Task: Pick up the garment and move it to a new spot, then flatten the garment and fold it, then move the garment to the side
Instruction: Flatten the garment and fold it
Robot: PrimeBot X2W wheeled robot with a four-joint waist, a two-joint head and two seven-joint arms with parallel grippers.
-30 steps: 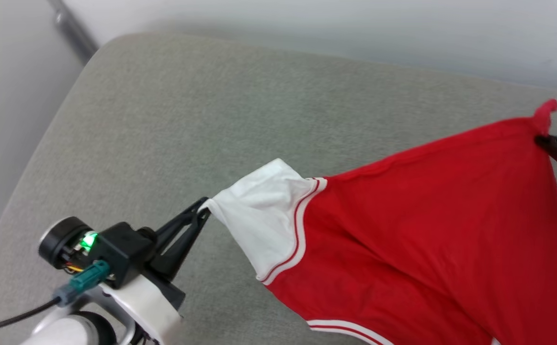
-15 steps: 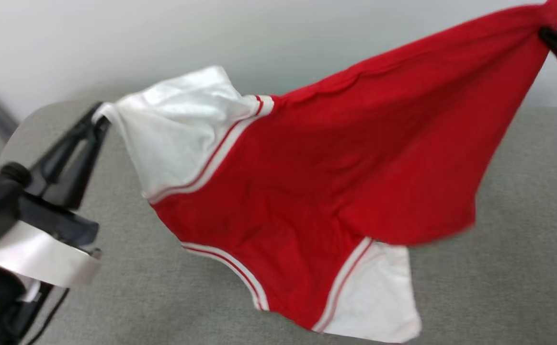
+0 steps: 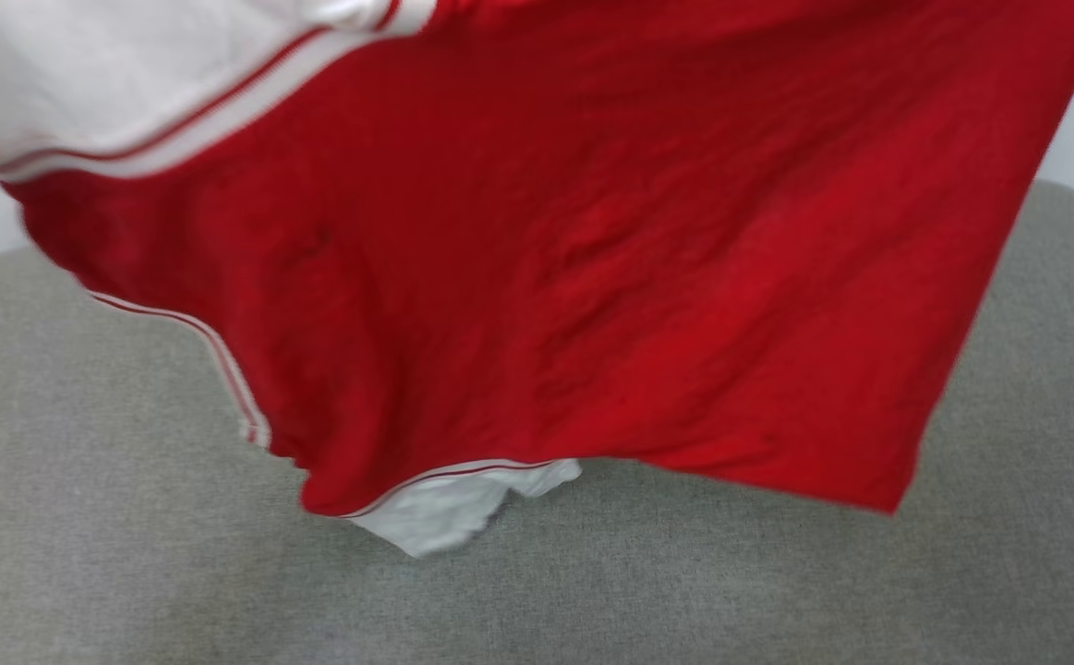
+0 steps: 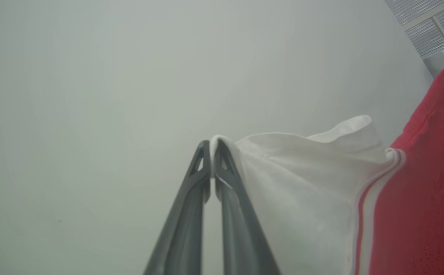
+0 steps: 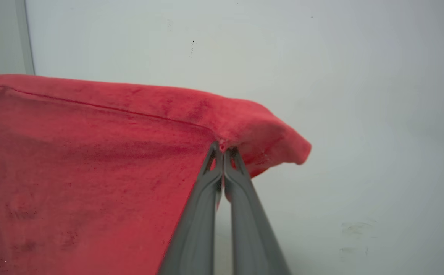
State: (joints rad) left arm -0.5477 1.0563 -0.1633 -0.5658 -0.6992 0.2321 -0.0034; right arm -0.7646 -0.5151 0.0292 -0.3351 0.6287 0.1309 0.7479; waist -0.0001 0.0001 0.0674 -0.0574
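**Red garment strung between two pincers, above a grey cushion**

The left pincer is squeezed shut on the edge of a white sleeve. The right pincer is closed just as tightly on a red corner of the garment. Behind both pincers there is pale wall.

The garment stretches from one pincer to the other and hangs below them as a broad red sheet. A fold line runs along its top edge, away from the right pincer. Its plain red side faces the head camera. A second sleeve dangles at the lowest point, under the span between the pincers and nearer the left one. The cushion lies beneath and beyond. Whether the lowest cloth touches it cannot be told.

A second ago the garment was pulled taut low over the cushion, with both pincers beside it in the head view. Now that view has shifted, the cloth spreads across its upper part, and the second sleeve has dropped free below.

This suggests the pick-up is done and the garment is being carried to its new spot. Flattening, folding and moving it aside all remain. The cloth is blurred, so it is probably swinging. A hasty lay-down could leave the loose sleeve tucked underneath.
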